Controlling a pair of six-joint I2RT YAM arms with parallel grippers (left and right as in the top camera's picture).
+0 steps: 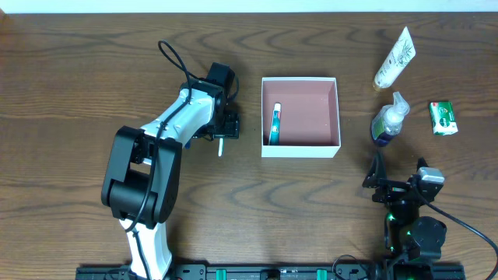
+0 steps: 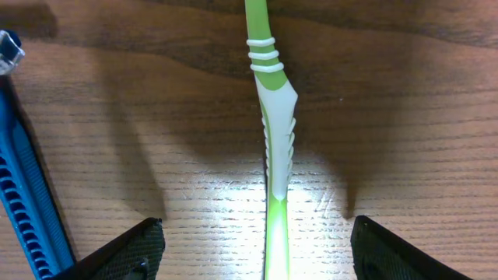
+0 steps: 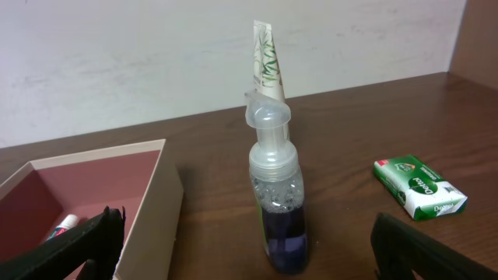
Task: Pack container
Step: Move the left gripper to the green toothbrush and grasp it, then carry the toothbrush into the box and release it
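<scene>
One container (image 1: 300,148) holds one tube (image 1: 275,124). Both hands are spread: left hand (image 2: 257,237) over one green toothbrush (image 2: 277,132), right hand (image 3: 249,229) facing one bottle (image 3: 277,194).

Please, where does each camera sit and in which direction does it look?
Overhead: above the table, looking straight down; both arms, the container and toiletries show.
Left wrist: on the left arm, facing down at a green toothbrush; the open left hand frames it.
Right wrist: low, facing across the table at the pump bottle; the open right hand shows below.
Shared: overhead and right wrist both show container and bottle.
</scene>
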